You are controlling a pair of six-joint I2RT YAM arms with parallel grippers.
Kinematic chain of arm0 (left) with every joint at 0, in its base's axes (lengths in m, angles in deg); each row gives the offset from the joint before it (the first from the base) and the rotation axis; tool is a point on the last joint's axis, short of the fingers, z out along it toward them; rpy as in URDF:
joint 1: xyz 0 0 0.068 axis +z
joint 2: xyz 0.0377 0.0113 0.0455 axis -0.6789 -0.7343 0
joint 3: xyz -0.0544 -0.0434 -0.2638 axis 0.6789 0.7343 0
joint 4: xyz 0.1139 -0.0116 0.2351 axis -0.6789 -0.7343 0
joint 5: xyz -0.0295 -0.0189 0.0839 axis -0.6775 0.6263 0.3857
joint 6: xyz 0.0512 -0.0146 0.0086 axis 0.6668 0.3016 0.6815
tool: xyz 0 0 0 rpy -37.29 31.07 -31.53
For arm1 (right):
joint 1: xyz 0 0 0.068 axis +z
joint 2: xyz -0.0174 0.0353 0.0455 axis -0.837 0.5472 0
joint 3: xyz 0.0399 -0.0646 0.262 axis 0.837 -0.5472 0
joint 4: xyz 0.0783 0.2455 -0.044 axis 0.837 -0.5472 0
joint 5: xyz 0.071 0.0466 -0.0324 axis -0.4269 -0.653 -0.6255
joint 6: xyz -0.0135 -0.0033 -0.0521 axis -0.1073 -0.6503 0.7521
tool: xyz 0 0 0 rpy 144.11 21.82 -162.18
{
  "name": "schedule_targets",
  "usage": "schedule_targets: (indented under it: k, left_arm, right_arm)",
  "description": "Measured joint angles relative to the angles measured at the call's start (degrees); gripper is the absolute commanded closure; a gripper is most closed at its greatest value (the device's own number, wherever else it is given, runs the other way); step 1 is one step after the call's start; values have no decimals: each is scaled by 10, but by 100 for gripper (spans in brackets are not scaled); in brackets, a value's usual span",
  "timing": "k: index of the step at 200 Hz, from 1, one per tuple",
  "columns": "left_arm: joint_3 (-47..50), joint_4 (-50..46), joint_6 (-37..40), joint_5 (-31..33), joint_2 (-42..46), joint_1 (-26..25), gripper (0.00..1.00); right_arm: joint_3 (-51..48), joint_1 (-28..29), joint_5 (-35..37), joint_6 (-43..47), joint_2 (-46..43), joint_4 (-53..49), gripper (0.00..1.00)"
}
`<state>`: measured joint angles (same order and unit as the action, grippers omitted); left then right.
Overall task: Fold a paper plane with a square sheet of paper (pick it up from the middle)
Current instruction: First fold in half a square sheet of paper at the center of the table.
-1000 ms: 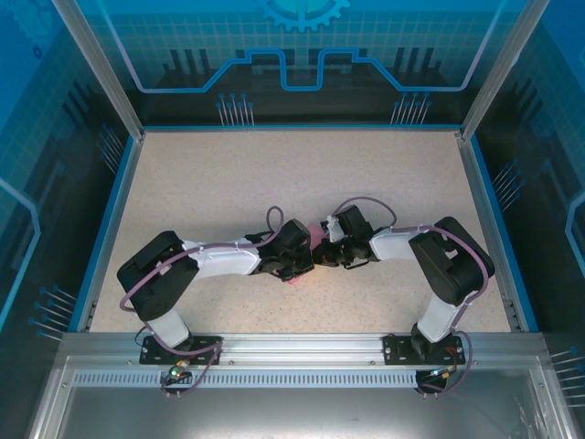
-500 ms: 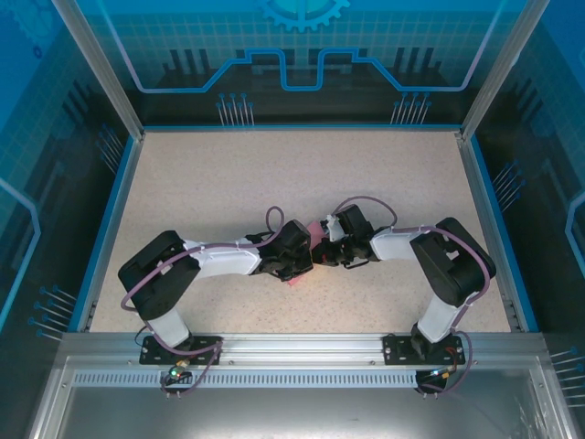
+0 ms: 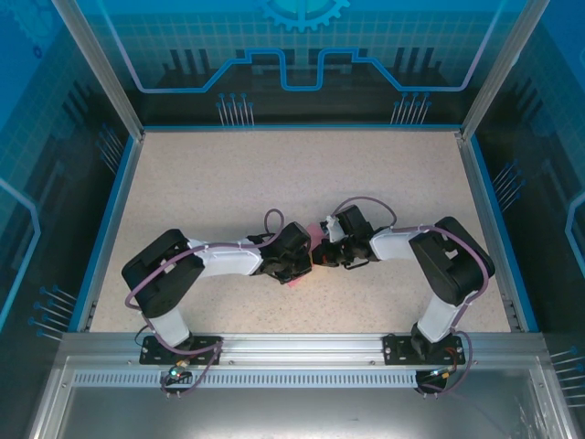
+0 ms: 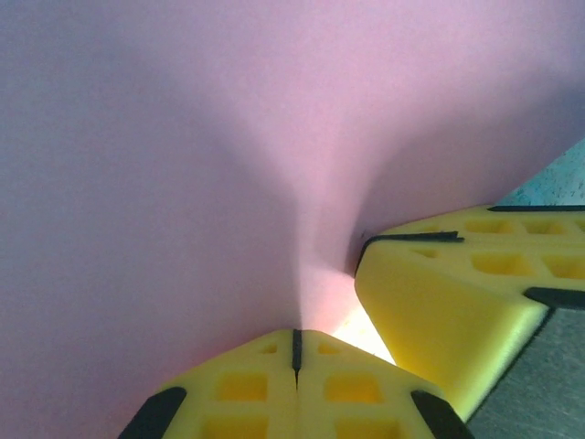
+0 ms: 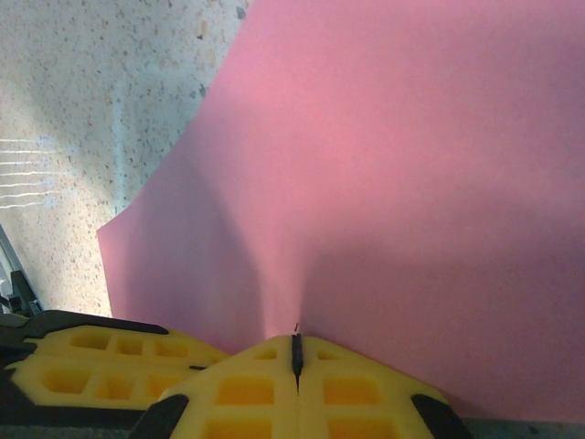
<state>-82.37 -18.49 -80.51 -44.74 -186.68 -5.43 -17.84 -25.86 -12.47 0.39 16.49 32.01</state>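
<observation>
Near edge: aluminium rail (image 3: 292, 348) with both arm bases bolted side by side. Each arm bends inward, so the two wrists meet head to head.

Left gripper (image 4: 295, 334): yellow jaws pressed fully together, nipping the square sheet of paper (image 4: 210, 137) in the seam between them. The paper puckers into a soft crease rising from the pinch.

Right gripper (image 5: 295, 340): jaws likewise shut tight on the same sheet, with a similar pucker running up from the pinch. The two grippers sit just beside each other, each one's yellow pad showing at the edge of the other's wrist view.

Sheet: pink-red, plain and unfolded apart from the puckers. It is held between the two grippers a little nearer than the middle of the table (image 3: 274, 174). From above, one pink corner shows under the left wrist and another slip beyond the jaws. Whether any edge touches the tabletop cannot be told.

Beyond: bare speckled tabletop, then the blue back wall (image 3: 302, 55).
</observation>
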Motion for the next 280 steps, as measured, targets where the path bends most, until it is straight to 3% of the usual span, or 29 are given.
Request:
schedule_targets:
  k: [47,113,162,187,223,253,280]
  left_arm:
    - [0,-4,-12,0,0,0,100]
    - [0,-2,-17,0,-2,0,100]
    - [-1,-2,5,-1,-4,4,100]
    - [-5,-15,70,-13,-4,17,100]
    - [-17,-48,218,-20,-4,48,100]
    - [-19,-56,334,-42,-3,77,100]
    - [-21,-62,403,-50,-3,90,100]
  right_arm:
    - [0,-15,-3,17,1,-6,100]
    - [27,-104,2,38,9,-50,100]
    - [56,-139,79,35,-2,-102,100]
    - [55,-154,127,33,-43,-119,100]
    - [52,-120,121,24,-103,-101,100]
    - [52,-56,93,-6,-81,-71,100]
    - [52,-33,76,-35,-30,-47,100]
